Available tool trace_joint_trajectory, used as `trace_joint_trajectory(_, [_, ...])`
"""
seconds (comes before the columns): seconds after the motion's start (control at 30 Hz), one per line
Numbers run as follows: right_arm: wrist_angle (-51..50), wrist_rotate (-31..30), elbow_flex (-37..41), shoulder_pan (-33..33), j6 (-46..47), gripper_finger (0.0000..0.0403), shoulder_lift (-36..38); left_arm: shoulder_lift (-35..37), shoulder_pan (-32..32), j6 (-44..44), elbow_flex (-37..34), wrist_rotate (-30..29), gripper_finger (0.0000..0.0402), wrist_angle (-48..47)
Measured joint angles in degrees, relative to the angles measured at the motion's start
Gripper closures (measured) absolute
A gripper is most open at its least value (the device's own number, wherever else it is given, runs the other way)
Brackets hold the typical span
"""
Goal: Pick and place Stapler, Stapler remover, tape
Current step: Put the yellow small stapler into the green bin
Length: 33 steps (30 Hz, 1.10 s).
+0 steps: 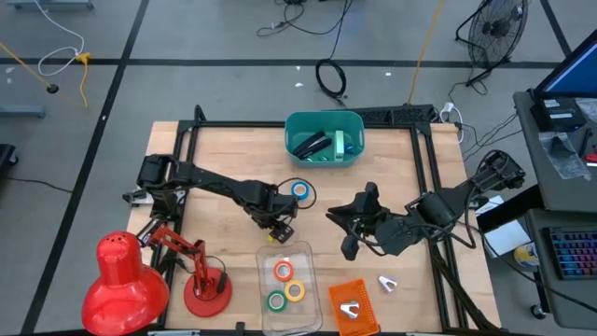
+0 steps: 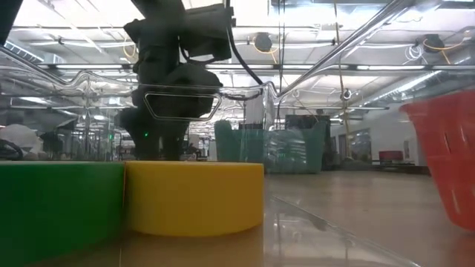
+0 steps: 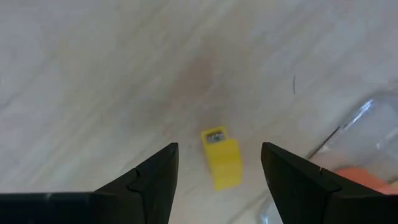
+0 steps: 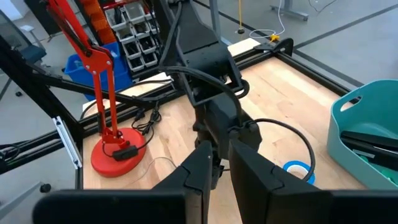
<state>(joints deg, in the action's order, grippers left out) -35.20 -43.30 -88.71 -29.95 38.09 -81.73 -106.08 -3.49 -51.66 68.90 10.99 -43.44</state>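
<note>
Tape is mostly sorted: three rolls (image 1: 283, 272) lie in the clear tray (image 1: 308, 254), the blue roll (image 1: 300, 190) waits on the surface beside the empty, parted left gripper (image 1: 280, 231), while the right gripper (image 1: 349, 248) idles, fingers nearly together.

The desk (image 1: 224, 159) is pale wood with a smooth, faintly glossy finish. The clear tray (image 1: 303, 252) near its front edge is shiny transparent plastic. The teal bin (image 1: 297, 126) at the back edge looks like matt plastic. The red lamp (image 1: 121, 275) is glossy. The left hand (image 3: 217, 171) has matt black fingers.
</note>
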Motion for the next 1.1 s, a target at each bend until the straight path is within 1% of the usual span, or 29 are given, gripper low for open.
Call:
trace_joint_trajectory(0.43, [0.28, -0.1, 0.0, -0.02, -1.49, 0.0355, 0.0, 0.1, -0.39, -0.05, 0.04, 1.19, 0.0172, -0.48])
trace_joint_trajectory(0.6, [0.26, -0.13, 0.0, -0.02, -1.51, 0.0355, 0.0, 0.17, -0.37, -0.17, -1.65, 1.34, 0.0172, 0.28])
trace_joint_trajectory(0.77, [0.26, -0.14, 0.0, -0.02, -1.51, 0.0355, 0.0, 0.4, -0.25, -0.31, -3.55, 2.88, 0.0172, 0.87])
trace_joint_trajectory(0.93, [0.31, -0.14, 0.0, -0.02, -1.51, 0.0355, 0.0, 0.45, -0.15, 0.11, -4.07, 2.94, 0.0172, 2.05])
trace_joint_trajectory(1.0, [0.7, -0.15, 0.0, -0.02, -1.51, 0.0355, 0.0, 0.43, -0.17, 0.13, -4.09, 2.87, 0.0179, 3.07])
trace_joint_trajectory(1.1, [0.72, -0.16, 0.0, -0.02, -1.51, 0.0355, 0.0, 0.41, -0.17, 0.06, -4.11, 2.35, 0.0204, 4.13])
